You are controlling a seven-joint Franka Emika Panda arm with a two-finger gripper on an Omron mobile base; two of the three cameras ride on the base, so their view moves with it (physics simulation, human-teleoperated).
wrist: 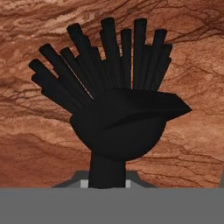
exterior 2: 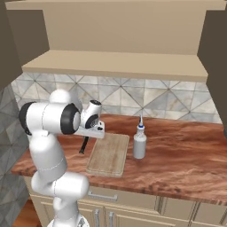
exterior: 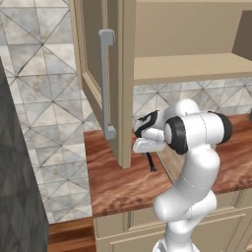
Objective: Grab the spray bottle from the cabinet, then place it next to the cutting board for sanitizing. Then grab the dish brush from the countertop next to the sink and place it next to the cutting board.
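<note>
We have the fingers (exterior 2: 85,138) clamped tight on the dish brush (exterior 2: 83,145), which hangs handle-down over the counter (exterior 2: 186,150); the cutting board (exterior 2: 109,154) lies just toward three o'clock.

The black dish brush (wrist: 118,118) stands in the middle of the picture, its rounded head spreading stiff dark bristles in a fan. Its thin handle runs down between the jaws, which are closed on it at the bottom. Behind the brush lies the reddish-brown worktop (wrist: 39,144) with streaky grain.
</note>
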